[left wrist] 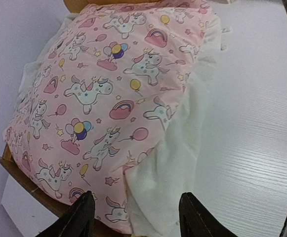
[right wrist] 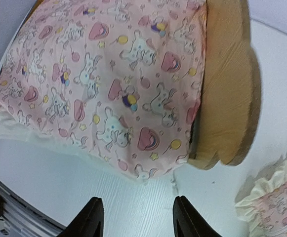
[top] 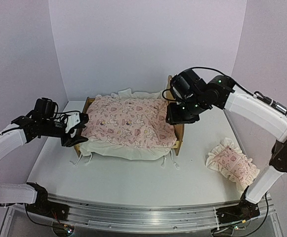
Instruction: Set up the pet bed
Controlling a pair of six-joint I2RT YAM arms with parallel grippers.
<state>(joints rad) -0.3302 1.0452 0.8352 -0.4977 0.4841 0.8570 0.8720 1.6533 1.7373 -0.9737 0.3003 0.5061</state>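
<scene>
Looking down from above, the pet bed (top: pixel 179 130) stands toward the back of the white table (top: pixel 133 182), between the two arms, with the pink quilt (top: pixel 128 121) spread over it and a white frill hanging along its near side. The left gripper (top: pixel 78 132) hovers just beside the bed's left end, jaws parted and empty. The right gripper (top: pixel 181 117) hangs over the headboard end, though from here I cannot tell how its jaws stand. The ruffled pillow (top: pixel 231 163) lies on the table well apart from the bed, near the right arm.

From the left wrist, the left gripper (left wrist: pixel 136 198) has its black fingers (left wrist: pixel 81 217) spread wide, nothing between them, above the quilt's (left wrist: pixel 108 89) corner and the white frill (left wrist: pixel 173 158). A strip of the wooden frame (left wrist: pixel 28 181) shows beneath.

From the right wrist, the right gripper (right wrist: pixel 136 203) is likewise spread wide and empty, hanging over bare table (right wrist: pixel 59 177) just beside the quilt's (right wrist: pixel 103 74) edge. The pale wooden headboard (right wrist: pixel 227 98) lies to the right of the quilt, and the pillow (right wrist: pixel 274 197) peeks in at the corner.
</scene>
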